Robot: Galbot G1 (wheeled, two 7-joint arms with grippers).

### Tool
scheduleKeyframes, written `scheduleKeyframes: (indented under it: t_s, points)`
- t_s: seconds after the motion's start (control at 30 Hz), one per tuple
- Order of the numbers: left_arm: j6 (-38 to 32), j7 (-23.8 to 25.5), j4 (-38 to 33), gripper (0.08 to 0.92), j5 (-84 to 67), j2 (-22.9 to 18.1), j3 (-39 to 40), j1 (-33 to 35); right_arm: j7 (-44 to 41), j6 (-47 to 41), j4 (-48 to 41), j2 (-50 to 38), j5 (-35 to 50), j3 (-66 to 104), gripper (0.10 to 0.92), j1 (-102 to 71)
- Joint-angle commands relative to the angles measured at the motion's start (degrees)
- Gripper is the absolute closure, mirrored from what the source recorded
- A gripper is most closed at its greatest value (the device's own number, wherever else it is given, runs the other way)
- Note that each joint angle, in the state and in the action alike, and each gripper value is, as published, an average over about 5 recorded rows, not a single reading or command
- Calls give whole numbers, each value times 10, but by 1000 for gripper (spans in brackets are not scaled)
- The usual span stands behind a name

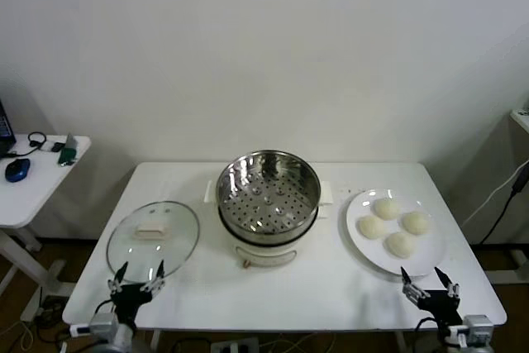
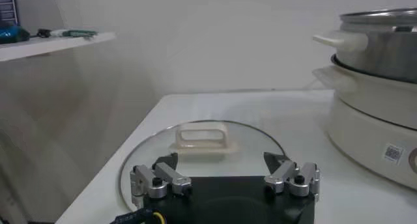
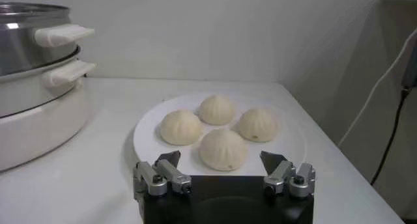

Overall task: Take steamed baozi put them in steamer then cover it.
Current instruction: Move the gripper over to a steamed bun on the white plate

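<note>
Both grippers, left (image 1: 137,274) and right (image 1: 428,280), wait open at the table's (image 1: 331,287) front corners; squeezing could dent soft baozi (image 1: 400,244).

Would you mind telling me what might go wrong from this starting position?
The four baozi sit packed together on the plate, so the open right hand may nudge a neighbour while grasping one. The cover lies at the table's left edge; a poor grip by the left hand on its flat handle might push it off.
</note>
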Motion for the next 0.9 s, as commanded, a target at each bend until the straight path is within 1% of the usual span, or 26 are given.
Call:
scheduleKeyframes:
  t_s: [0.03,0.1,0.23,0.33,0.43,0.63,0.8,0.9]
  points:
    - [2,0,2,177,-1,1,0,-2,-4,-33,4,-22,-7,3,203,46]
    - [2,1,2,177,-1,2,1,-3,-2,-55,3,-43,-6,2,203,69]
    - [2,1,3,177,0,1,4,-6,-18,-98,-24,-120,-4,-21,202,161]
    - [2,2,-1,177,2,0,6,-5,-56,-123,-68,-191,-11,-63,203,237]
    - [0,2,-5,177,7,0,8,-3,-113,-133,-125,-266,-35,-125,203,310]
    - [-5,2,-11,177,12,-3,10,4,-214,-120,-229,-365,-86,-277,203,463]
    - [-8,2,-14,177,14,-7,12,8,-355,-66,-311,-429,-140,-456,203,626]
    - [-9,2,-16,177,14,-9,12,10,-445,-20,-361,-443,-170,-608,202,773]
